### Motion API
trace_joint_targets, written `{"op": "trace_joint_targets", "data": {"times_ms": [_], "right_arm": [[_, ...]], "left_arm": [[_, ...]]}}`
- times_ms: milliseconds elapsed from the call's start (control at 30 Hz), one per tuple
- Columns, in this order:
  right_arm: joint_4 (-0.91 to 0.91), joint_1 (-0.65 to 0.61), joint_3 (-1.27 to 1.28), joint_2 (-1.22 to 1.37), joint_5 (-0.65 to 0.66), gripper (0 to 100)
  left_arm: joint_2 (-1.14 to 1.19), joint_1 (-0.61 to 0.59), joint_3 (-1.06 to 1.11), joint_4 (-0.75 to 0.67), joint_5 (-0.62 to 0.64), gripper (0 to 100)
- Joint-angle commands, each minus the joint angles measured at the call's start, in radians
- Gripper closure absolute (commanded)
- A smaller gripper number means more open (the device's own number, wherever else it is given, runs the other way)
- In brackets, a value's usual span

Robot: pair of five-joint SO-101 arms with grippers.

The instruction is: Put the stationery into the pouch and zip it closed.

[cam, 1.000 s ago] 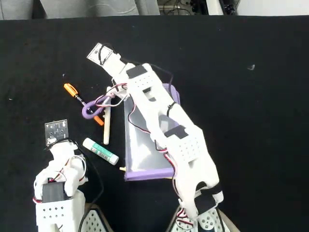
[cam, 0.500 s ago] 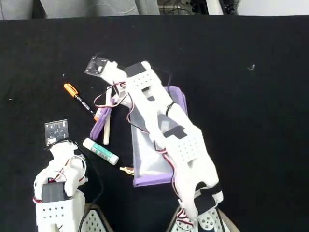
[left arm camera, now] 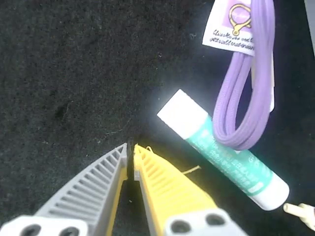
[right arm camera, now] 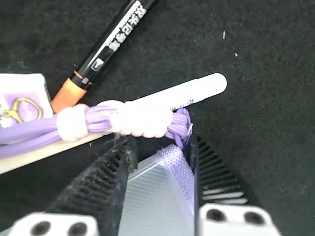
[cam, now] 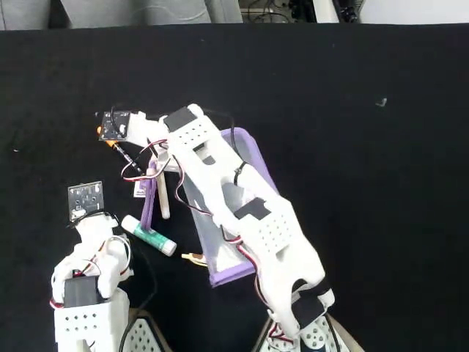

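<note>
The pouch (cam: 212, 227), clear with purple edging, lies slanted under my right arm (cam: 249, 220). My right gripper (right arm camera: 160, 145) is part open around the pouch's corner (right arm camera: 172, 164), right where the purple strap (right arm camera: 128, 118) is knotted on. The strap (cam: 149, 202) trails straight toward the glue stick (cam: 149, 235). Just beyond the fingertips lie a cream pen (right arm camera: 187, 93) and an orange-and-black marker (right arm camera: 108, 44). My left gripper (left arm camera: 130, 147) is shut with nothing in it, low over the cloth, close to the glue stick's white cap (left arm camera: 179, 108).
The black cloth covers the whole table, with wide free room to the right and far side. A white tag (left arm camera: 236, 24) hangs on the strap. The end of another cream pen sticks out near the pouch's front corner. My left arm (cam: 91, 271) sits at the front left.
My right arm swung left with the pouch corner, turning the pouch to a slant. The strap went from a curl to a straight line. The glue stick shifted slightly; the left arm stayed still.
</note>
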Motion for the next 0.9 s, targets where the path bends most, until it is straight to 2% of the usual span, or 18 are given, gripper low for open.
{"op": "trace_joint_targets", "data": {"times_ms": [0,133,300,367,533,733,867], "right_arm": [[-0.006,0.002,-0.022,-0.001,0.020,82.9],[0.058,0.098,-0.028,0.031,0.023,84.5],[0.124,0.226,-0.031,0.024,0.025,96.6],[0.183,0.245,-0.030,0.002,0.025,97.6],[0.299,0.247,-0.030,-0.074,0.026,92.5],[0.313,0.219,-0.030,-0.150,0.026,77.3],[0.325,0.207,-0.030,-0.182,0.020,71.1]], "left_arm": [[-0.005,0.004,0.024,0.005,0.000,97],[-0.005,0.005,0.024,0.005,0.000,97],[-0.005,0.004,0.024,0.005,0.000,97],[-0.005,0.004,0.024,0.005,0.000,97],[-0.005,0.004,0.024,0.005,0.000,97],[-0.005,0.004,0.024,0.005,0.000,97],[-0.005,0.004,0.024,0.005,0.000,97]]}}
